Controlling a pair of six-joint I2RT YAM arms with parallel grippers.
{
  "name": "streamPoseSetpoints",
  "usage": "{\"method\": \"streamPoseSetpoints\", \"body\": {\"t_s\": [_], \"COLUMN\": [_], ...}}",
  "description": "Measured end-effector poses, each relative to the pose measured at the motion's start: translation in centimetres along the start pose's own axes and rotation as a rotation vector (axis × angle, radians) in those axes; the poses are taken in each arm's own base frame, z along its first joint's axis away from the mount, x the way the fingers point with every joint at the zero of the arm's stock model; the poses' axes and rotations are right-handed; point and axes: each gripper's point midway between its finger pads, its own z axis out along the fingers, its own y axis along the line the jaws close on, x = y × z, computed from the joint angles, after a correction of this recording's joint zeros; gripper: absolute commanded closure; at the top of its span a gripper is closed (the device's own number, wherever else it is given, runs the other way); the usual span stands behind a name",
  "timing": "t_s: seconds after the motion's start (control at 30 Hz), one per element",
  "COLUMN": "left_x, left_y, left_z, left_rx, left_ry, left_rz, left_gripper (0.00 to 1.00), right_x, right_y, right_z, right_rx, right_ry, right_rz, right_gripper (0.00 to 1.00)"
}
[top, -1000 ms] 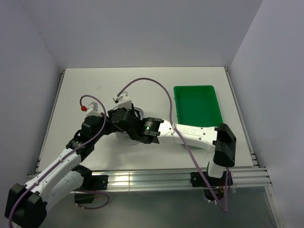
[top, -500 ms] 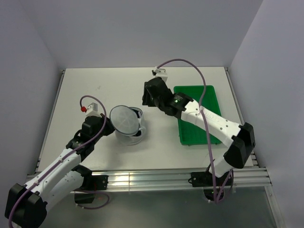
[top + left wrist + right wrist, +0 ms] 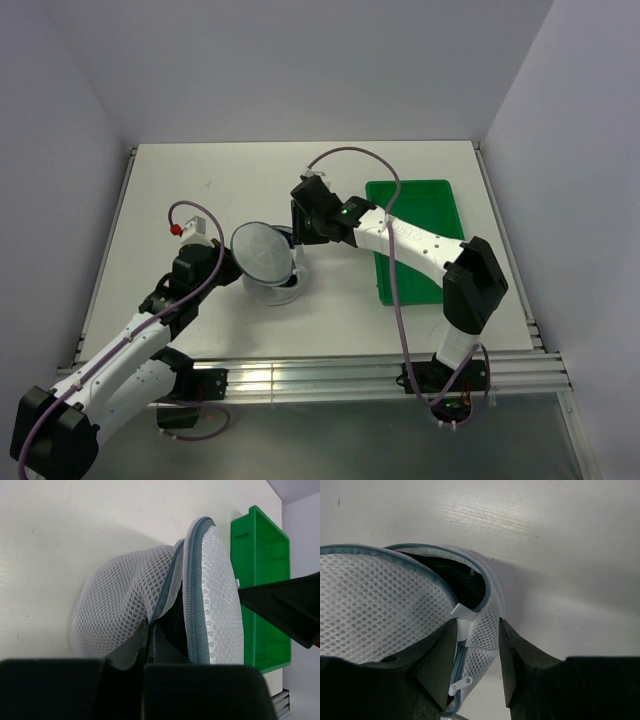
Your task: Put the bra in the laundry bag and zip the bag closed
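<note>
The laundry bag (image 3: pixel 272 284) is a white mesh cylinder standing mid-table, its round lid (image 3: pixel 262 252) tipped up on edge. The black bra (image 3: pixel 456 576) lies inside as a dark mass under the rim; its straps are hidden. My left gripper (image 3: pixel 151 626) is shut on the bag's rim at its left side (image 3: pixel 236 266). At the bag's right side, my right gripper (image 3: pixel 477 647) stands open astride the mesh wall (image 3: pixel 487 622), fingers close on both sides. The white zipper pull (image 3: pixel 460 684) hangs low between them.
A green tray (image 3: pixel 428 212) sits right of the bag; the right arm crosses its middle. The tray (image 3: pixel 261 575) also shows beyond the lid in the left wrist view. Grey walls enclose the table.
The right arm left the bag, rose toward the tray's back corner, then came back down to the bag's right rim. Its jaws narrowed. The left gripper kept its hold.
</note>
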Motion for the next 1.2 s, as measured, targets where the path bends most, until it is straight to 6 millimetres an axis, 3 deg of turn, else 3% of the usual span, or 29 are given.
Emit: {"method": "streamPoseSetpoints", "body": {"t_s": [0.2,0.47,0.8,0.93,1.2], "left_x": [0.0,0.0,0.2,0.2,0.2], "left_y": [0.0,0.0,0.2,0.2,0.2], "left_z": [0.0,0.0,0.2,0.2,0.2], "left_rx": [0.0,0.0,-0.008,-0.008,-0.008], "left_ry": [0.001,0.001,0.007,0.007,0.007], "left_rz": [0.0,0.002,0.003,0.003,0.004], "left_gripper": [1.0,1.0,1.0,1.0,1.0], "right_x": [1.0,0.6,0.7,-0.1,0.1], "right_y": [-0.1,-0.3,1.3,1.8,1.3], "right_z": [1.2,1.3,0.7,0.6,2.1], "right_rx": [0.004,0.037,0.035,0.033,0.081], "right_ry": [0.027,-0.007,-0.036,-0.052,-0.043], "right_rz": [0.018,0.011,-0.026,-0.023,-0.032], "right_gripper": [0.54,0.54,0.57,0.58,0.63]}}
